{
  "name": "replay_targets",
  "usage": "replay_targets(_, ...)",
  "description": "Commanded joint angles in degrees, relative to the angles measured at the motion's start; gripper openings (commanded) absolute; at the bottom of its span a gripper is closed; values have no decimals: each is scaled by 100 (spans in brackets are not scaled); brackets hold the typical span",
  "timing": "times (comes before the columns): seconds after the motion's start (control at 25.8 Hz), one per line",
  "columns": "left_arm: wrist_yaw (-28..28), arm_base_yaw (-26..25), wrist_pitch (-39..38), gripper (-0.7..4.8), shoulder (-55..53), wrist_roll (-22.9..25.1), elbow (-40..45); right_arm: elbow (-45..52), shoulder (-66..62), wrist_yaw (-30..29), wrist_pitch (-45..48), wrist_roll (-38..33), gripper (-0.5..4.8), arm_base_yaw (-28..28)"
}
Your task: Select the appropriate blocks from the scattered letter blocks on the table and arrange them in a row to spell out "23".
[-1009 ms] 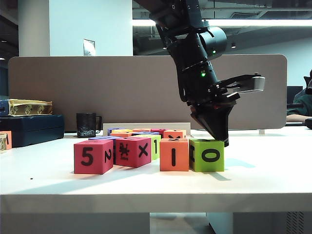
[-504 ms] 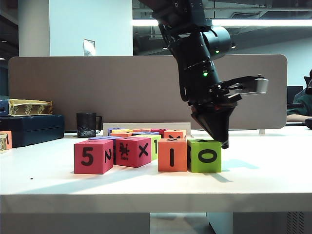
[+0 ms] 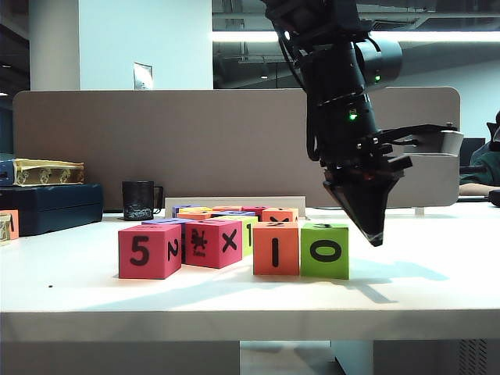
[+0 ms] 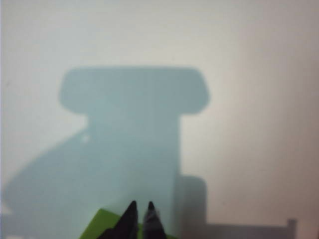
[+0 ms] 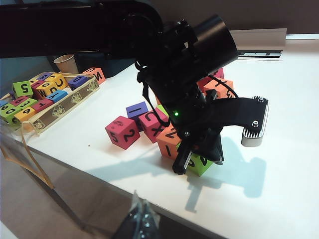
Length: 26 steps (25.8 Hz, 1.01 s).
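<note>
My left gripper (image 3: 375, 234), jaws shut and empty, hangs beside the green block (image 3: 325, 250); my right gripper (image 5: 142, 219), cannot tell. Foam looks light, soft: pinch opposite flat sides.

It looked like an office or lab workspace: a white table (image 3: 234, 301) backed by a grey fabric desk divider (image 3: 195, 141), strip lighting (image 3: 437, 36) overhead, a black mug (image 3: 139, 200), dark equipment cases (image 3: 55, 207) and a tray of spare foam blocks (image 5: 47, 97) at the side.
</note>
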State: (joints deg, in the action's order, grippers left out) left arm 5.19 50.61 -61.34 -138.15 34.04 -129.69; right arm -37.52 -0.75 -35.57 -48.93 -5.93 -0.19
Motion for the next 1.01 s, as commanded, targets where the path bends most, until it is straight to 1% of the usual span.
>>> replay_targets(0.04, -286, -15, 66, -8, 22, 22, 0, -11, 57, -15, 63, 17, -1, 0)
replay_targets(0.19, -800, -33, 15, -6, 22, 20, 2, -11, 57, -15, 48, 17, -1, 0)
replay_targets(0.31, -957, -33, -39, -6, 22, 22, 2, -11, 57, -13, 48, 17, -1, 0)
replay_targets(0.58, -970, -37, -22, -6, 22, 24, 2, -11, 57, -13, 48, 17, -1, 0)
replay_targets(0.89, -968, 26, 358, -6, 164, 22, 0, -11, 57, -13, 48, 17, -1, 0)
replay_targets(1.01, -1019, 72, 227, -6, 308, 17, 0, -11, 57, -13, 48, 17, -1, 0)
